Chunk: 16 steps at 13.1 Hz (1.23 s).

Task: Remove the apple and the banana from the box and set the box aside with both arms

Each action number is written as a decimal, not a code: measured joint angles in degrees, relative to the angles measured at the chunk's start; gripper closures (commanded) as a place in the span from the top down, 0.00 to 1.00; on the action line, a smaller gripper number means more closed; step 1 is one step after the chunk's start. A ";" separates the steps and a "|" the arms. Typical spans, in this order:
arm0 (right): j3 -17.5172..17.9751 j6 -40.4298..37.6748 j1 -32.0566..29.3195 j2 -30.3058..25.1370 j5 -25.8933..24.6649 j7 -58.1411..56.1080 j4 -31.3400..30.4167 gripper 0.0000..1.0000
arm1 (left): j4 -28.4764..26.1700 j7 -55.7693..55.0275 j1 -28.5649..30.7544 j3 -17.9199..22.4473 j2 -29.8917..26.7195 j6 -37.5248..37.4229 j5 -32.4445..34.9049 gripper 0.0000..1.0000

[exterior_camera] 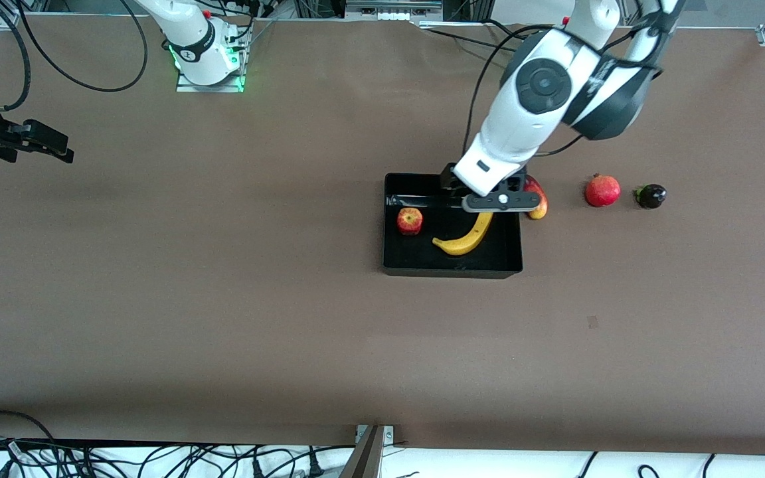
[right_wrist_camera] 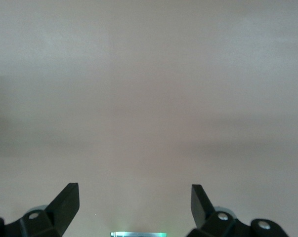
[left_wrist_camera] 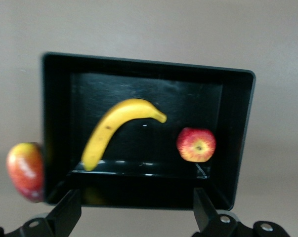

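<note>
Nearest my front camera sits the black box (exterior_camera: 452, 265), right of centre in the frame, with the banana (exterior_camera: 467, 238) lying curved in its lower middle and the apple (exterior_camera: 410, 220) beside it toward the right arm's end; both fruits rest on the box floor, apart from each other. I see the left gripper (exterior_camera: 499, 199) over the box's upper rim, fingers spread wide and holding nothing; its wrist view shows both fingertips (left_wrist_camera: 69, 207) at the lower edge of the box (left_wrist_camera: 237, 148) with banana (left_wrist_camera: 114, 131) and apple (left_wrist_camera: 195, 144) inside. Just outside the box wall a mango (exterior_camera: 538, 199) lies against it, then a pomegranate (exterior_camera: 602, 190) and a small dark fruit (exterior_camera: 651, 196) toward the frame's right. My right gripper (exterior_camera: 44, 143) waits at the upper left, fingers wide, empty, over bare table (right_wrist_camera: 149, 98)
</note>
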 measured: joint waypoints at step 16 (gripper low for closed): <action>0.00 -0.03 0.00 0.00 0.00 0.00 0.00 1.00 | 0.11 -5.97 -8.33 0.69 14.83 15.43 6.69 1.00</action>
